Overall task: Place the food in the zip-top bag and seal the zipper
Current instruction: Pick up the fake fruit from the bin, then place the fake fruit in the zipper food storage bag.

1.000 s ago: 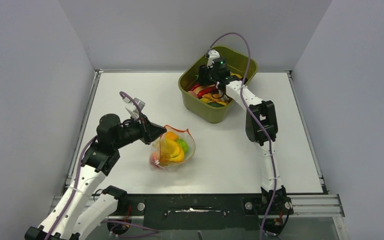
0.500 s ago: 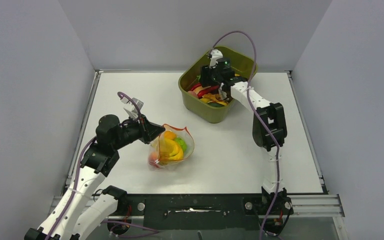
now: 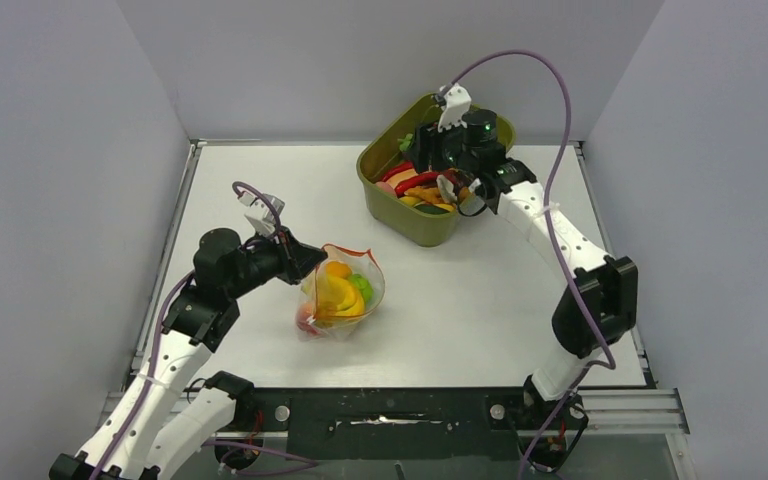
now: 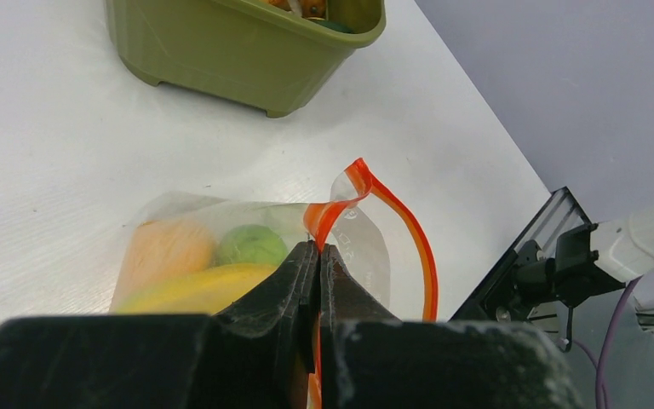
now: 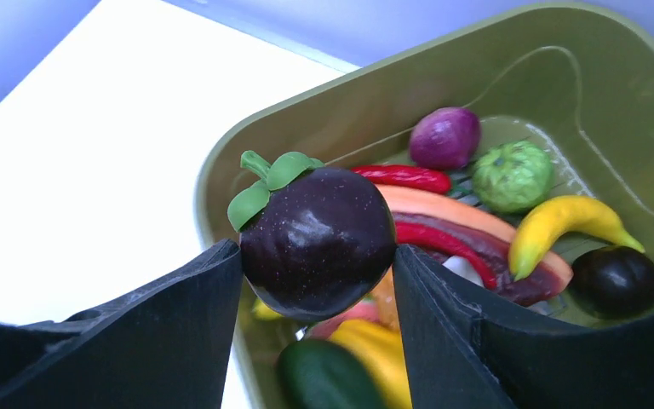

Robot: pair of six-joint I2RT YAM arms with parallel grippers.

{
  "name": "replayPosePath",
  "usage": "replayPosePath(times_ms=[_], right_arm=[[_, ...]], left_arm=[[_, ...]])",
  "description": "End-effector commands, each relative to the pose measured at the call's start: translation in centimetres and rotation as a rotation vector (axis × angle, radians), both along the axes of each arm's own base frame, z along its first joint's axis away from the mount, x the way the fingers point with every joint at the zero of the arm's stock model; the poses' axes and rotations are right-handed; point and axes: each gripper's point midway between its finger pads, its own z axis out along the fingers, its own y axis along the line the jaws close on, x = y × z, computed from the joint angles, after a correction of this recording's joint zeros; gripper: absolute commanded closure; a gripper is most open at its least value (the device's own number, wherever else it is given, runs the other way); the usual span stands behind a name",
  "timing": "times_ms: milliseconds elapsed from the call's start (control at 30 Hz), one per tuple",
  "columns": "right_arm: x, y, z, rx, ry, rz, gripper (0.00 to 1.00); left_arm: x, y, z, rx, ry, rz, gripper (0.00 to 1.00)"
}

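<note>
The left gripper (image 4: 318,257) is clamped tight on the zipper (image 4: 411,234), lifting 1 lip so the zip-top bag (image 3: 345,290), lying near-left of centre on the table (image 3: 460,300), gapes toward the far right for loading; yellow, orange and green food (image 4: 196,283) already sits inside. The right gripper (image 5: 317,264), jaws about half spread, grips 1 dark purple mangosteen (image 5: 319,239) between both fingers, raised above the olive tub (image 3: 412,222) at the far right, probably to carry it across to the bag.

no legible text, no labels, no numbers
</note>
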Motion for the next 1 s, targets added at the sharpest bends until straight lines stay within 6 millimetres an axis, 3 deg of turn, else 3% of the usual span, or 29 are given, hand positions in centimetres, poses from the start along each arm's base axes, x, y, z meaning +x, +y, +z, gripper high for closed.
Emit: replayPosePath(times_ms=[0, 267, 633, 833, 967], right_arm=[[-5.2, 2.4, 4.2, 0.051, -0.084, 0.115, 0.61], [-14.6, 5.9, 5.5, 0.114, -0.109, 0.399, 0.6], [-24.9, 9.1, 4.4, 0.11, -0.144, 0.726, 0.59], [-28.3, 12.0, 2.8, 0.043, -0.128, 0.855, 0.59], [-28.0, 12.7, 0.0, -0.077, -0.097, 0.826, 0.58]], left_arm=[[1.1, 0.3, 1.8, -0.019, -0.054, 0.043, 1.0], [1.5, 0.4, 2.0, -0.017, -0.043, 0.061, 1.0], [2.2, 0.7, 2.0, -0.009, -0.032, 0.089, 1.0], [1.9, 0.3, 2.1, -0.017, -0.029, 0.063, 1.0], [1.8, 0.3, 2.3, -0.022, -0.031, 0.057, 1.0]])
